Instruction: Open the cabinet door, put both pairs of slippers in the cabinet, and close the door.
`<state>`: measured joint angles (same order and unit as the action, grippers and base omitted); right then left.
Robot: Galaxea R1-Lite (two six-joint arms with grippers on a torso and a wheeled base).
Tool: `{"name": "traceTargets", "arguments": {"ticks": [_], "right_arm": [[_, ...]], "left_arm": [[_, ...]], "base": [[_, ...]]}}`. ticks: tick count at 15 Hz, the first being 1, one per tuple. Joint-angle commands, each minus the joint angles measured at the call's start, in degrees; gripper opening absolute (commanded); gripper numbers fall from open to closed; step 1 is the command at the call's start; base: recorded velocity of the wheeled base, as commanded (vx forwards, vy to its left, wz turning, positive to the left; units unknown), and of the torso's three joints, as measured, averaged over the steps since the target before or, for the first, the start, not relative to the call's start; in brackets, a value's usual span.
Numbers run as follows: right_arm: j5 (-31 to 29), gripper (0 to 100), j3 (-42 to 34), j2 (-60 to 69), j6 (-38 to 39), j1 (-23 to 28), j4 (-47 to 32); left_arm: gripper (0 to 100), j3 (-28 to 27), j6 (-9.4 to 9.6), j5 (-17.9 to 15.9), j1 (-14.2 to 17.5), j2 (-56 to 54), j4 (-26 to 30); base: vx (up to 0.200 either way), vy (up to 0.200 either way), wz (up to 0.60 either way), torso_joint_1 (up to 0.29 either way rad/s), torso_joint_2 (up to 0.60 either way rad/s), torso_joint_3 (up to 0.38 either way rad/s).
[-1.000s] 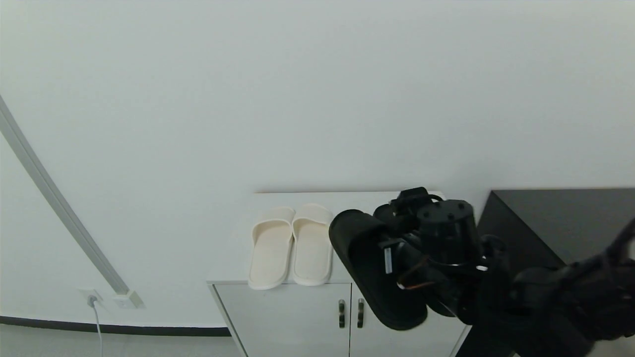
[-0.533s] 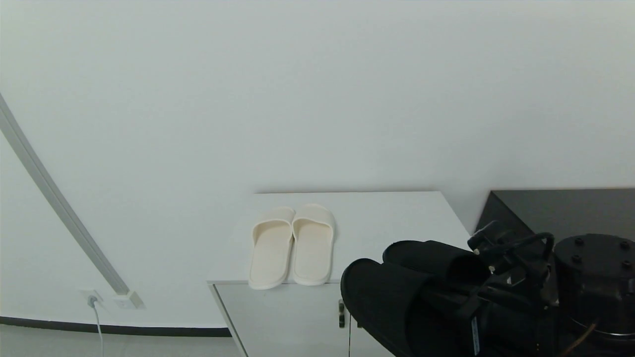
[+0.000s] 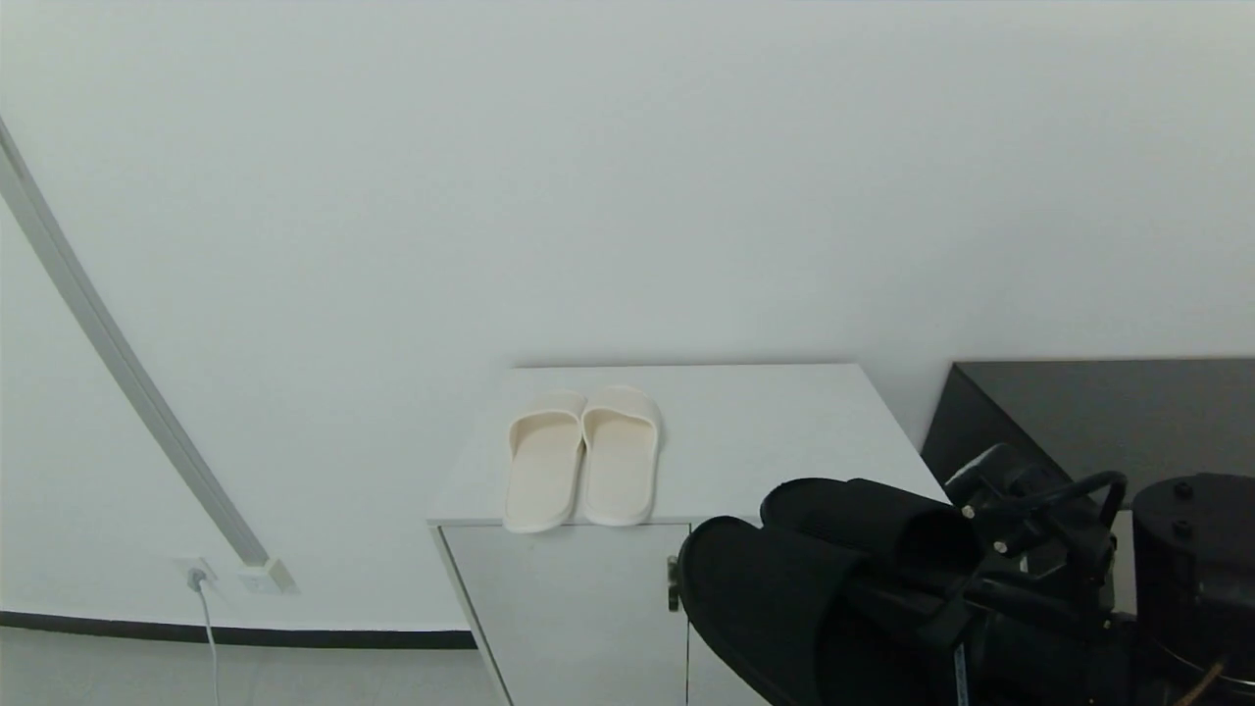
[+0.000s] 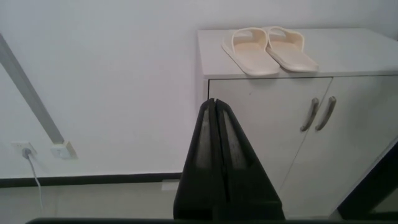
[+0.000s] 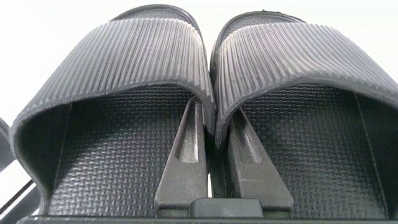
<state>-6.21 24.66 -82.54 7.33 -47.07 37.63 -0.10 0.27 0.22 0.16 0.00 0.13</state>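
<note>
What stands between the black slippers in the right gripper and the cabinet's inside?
The cabinet doors are both shut, so they block the black slippers clamped in the right gripper. Nothing else visible does.

Wall socket (image 3: 194, 572), black table (image 3: 1108, 412)

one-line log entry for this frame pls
right gripper: shut on black slippers | left gripper: shut, empty | cream slippers: atop cabinet | cabinet doors: closed

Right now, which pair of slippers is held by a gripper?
The black pair, pinched in the right gripper; the cream pair lies free on the cabinet top.
</note>
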Motion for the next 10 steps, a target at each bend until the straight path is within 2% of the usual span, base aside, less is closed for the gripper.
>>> {"name": "traceTargets", "arguments": {"ticks": [1, 2, 10], "right_arm": [[-0.04, 0, -0.49, -0.07, -0.12, 0.05, -0.02], [0.05, 0, -0.67, -0.07, -0.12, 0.05, 0.07], [1.11, 0, -1.72, -0.16, -1.09, 0.13, 0.16]], "left_arm": [[0, 0.01, 0.00, 0.04, 0.02, 0.00, 0.04], [0, 0.01, 0.00, 0.04, 0.02, 0.00, 0.04], [0, 0.01, -0.09, 0.22, 0.02, 0.00, -0.05]], "base": [[-0.200, 0.000, 0.00, -0.007, 0.00, 0.007], [-0.200, 0.000, 0.00, 0.002, 0.00, 0.002], [0.000, 0.000, 0.00, 0.000, 0.00, 0.000]]}}
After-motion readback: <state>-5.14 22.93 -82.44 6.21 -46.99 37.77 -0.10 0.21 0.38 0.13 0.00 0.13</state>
